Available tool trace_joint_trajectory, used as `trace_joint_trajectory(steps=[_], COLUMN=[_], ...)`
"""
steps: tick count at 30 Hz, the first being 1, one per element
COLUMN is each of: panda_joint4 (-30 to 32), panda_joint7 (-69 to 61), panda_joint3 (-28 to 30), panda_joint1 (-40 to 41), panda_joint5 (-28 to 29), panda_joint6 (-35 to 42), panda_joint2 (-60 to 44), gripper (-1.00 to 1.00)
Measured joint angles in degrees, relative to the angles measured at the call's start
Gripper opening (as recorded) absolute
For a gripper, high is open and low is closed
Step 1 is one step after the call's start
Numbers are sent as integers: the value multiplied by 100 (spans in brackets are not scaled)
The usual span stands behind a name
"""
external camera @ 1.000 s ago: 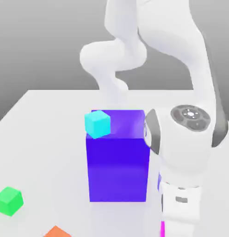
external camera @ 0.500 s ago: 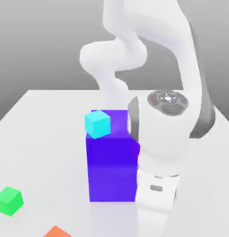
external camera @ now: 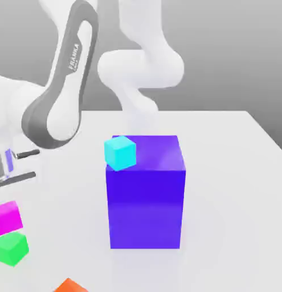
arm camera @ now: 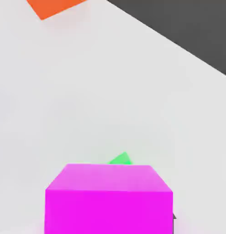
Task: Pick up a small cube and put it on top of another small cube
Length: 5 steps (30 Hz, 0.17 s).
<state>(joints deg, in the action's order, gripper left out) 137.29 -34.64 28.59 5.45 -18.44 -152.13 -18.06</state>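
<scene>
Clamped narrow on the magenta cube (external camera: 7, 217), the gripper (arm camera: 110, 228) holds it just above the green cube (external camera: 11, 248), which sits on the table (external camera: 234, 171) at about six o'clock from it in the exterior view, almost touching.

In the hand view the magenta cube (arm camera: 108, 199) runs off the picture's edge, so its lower part is cut away, and it hides nearly all of the green cube (arm camera: 121, 159) behind it — just a small corner peeks over its top edge. The orange cube (arm camera: 53, 7) is clipped at the frame's edge in that view.

In the exterior view the orange cube (external camera: 70, 286) is again cropped at the bottom edge, with only its top showing. The arm (external camera: 60, 85) leaves the frame at the exterior view's left and top. Whether the magenta cube (external camera: 7, 217) touches the green cube (external camera: 11, 248) below it cannot be told.
</scene>
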Motion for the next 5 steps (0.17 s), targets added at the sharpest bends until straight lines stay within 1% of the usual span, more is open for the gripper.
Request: trace_joint_trajectory(steps=[1,2,5], panda_joint4=[-18,-28,-28], panda_joint7=[-131,-212,-212], panda_joint3=[-139,-229,-229], panda_joint1=[122,199,199], panda_joint5=[-183,-296,-296], panda_joint6=[-133,-216,-216], panda_joint2=[-173,-282,-282], gripper=[-100,100,100])
